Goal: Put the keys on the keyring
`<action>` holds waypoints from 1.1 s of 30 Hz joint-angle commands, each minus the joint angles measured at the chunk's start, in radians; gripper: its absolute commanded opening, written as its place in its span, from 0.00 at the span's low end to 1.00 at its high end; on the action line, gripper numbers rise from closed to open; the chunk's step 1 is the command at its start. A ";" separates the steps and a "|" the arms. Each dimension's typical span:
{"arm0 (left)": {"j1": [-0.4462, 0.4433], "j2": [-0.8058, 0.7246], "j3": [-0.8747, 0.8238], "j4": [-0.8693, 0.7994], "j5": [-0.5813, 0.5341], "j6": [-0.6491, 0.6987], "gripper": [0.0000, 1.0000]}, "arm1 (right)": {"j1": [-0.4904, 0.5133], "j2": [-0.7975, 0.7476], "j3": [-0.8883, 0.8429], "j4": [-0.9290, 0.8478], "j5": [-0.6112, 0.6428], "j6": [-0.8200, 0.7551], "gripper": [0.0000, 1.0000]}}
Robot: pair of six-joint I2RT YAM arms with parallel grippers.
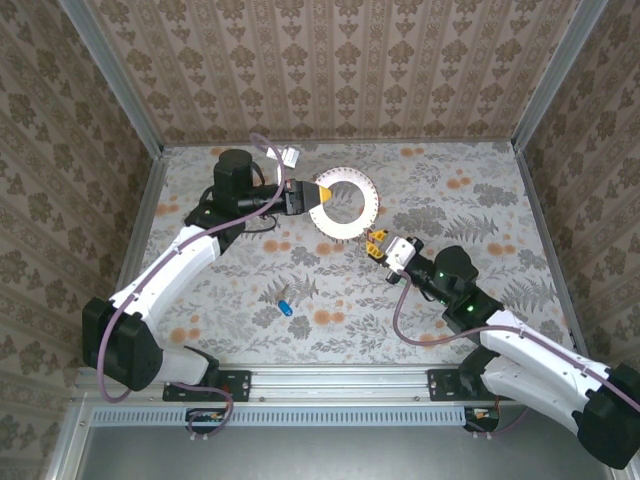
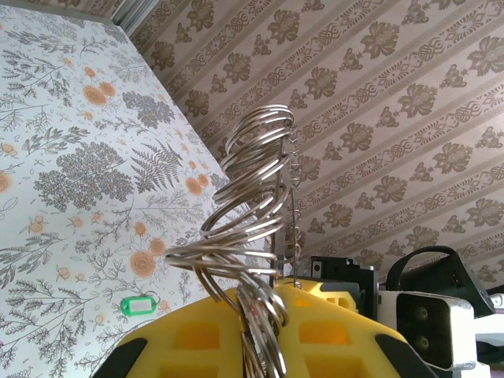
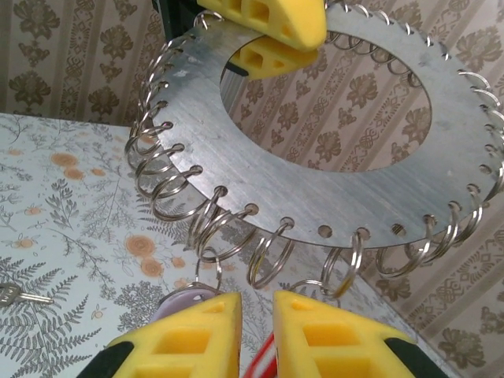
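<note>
The keyring [image 1: 368, 206] is a flat silvery ring plate with small split rings [image 3: 169, 189] hooked through holes along its rim. My left gripper [image 1: 318, 194] holds it up by the rim; in the left wrist view the yellow fingers [image 2: 197, 339] are shut on the plate edge-on [image 2: 264, 315]. My right gripper [image 3: 257, 303] sits just under the plate's [image 3: 260, 181] lower rim, its jaws nearly together on a red key head [image 3: 272, 358]. A lilac key head [image 3: 185, 301] with a small ring lies against its left finger. A blue key [image 1: 284, 304] lies on the table.
A green key tag [image 2: 140, 305] lies on the floral table surface. The blue key [image 3: 16, 296] rests on the table, left of my right gripper. Patterned walls [image 1: 330, 70] close off the back and both sides.
</note>
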 commanded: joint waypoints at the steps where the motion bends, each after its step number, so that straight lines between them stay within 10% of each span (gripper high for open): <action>1: -0.004 -0.026 -0.003 0.021 0.008 0.011 0.00 | 0.005 0.017 0.026 0.069 -0.025 0.019 0.21; 33: -0.010 -0.023 -0.005 0.028 -0.011 0.004 0.00 | 0.005 0.082 0.015 0.182 0.069 0.051 0.00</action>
